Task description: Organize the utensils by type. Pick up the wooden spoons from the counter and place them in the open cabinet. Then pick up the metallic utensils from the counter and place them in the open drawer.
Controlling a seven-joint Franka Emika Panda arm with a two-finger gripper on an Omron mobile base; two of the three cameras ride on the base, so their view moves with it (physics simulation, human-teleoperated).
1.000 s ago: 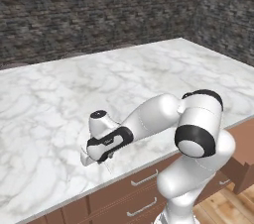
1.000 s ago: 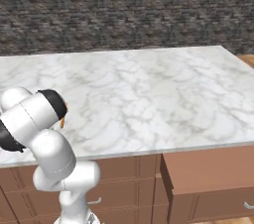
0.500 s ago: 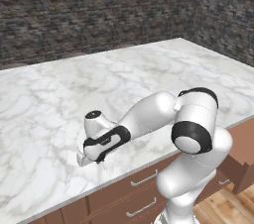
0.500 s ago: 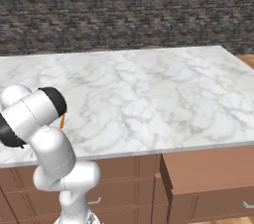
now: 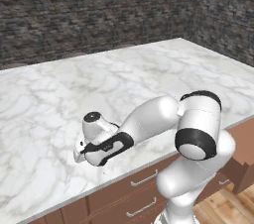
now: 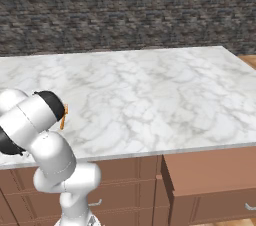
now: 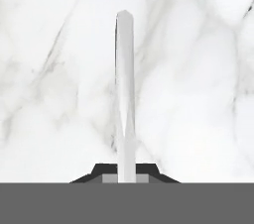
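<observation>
Fingers (image 7: pixel 126 177) clamped on the silvery spoon (image 7: pixel 124 94), low over the table (image 5: pixel 149 74).
Table first: white marble, brown drawer fronts under it. My arm reaches down to its near edge in the left base view. Silvery spoon runs straight out from my tips, narrow and pale. Orange-brown fork (image 6: pixel 63 117) lies on the table beside my elbow.

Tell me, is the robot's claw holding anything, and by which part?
Yes: the gripper is shut on a slim silvery utensil, pinched at its near end. Which end that is cannot be told.
</observation>
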